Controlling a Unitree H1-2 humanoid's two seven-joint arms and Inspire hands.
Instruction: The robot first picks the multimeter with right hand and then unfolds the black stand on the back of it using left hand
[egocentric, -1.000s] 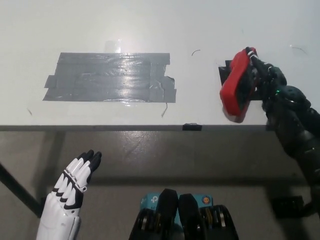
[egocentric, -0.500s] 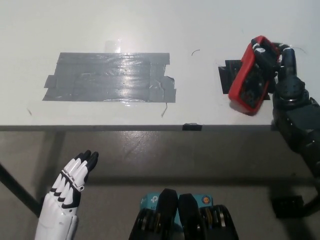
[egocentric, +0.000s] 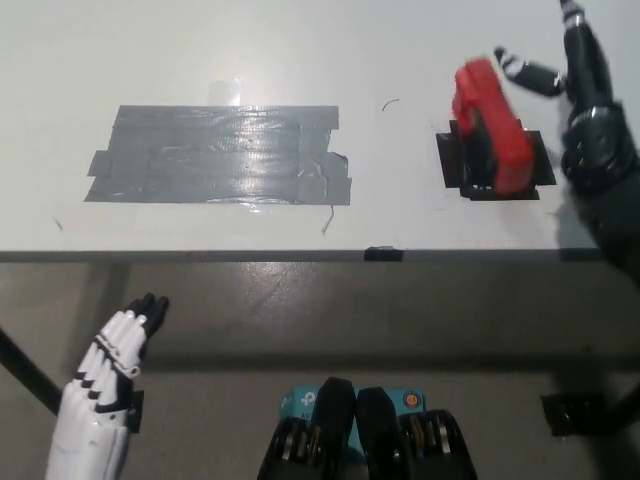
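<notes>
The table (egocentric: 300, 50) has a pale, almost white top that shines a little under the light, and its front edge runs straight across the middle of the head view. On the left part of the top a wide patch of grey tape (egocentric: 222, 155) is stuck flat, made of several overlapping strips with wrinkled ends. At the right a smaller black tape patch (egocentric: 452, 162) lies on the top, and the red multimeter (egocentric: 490, 128) rests on it, lying along the patch with its far end reaching past it. The black right hand (egocentric: 575, 75) is just beside the multimeter on its right side, with the fingers (egocentric: 528, 73) spread and closed on nothing; whether one fingertip touches the red case I cannot tell. Below the table edge there is a grey-brown floor (egocentric: 300, 300) with dull marks. The white left hand (egocentric: 105, 370) hangs low at the lower left, over the floor, fingers straight and close together, holding nothing.
</notes>
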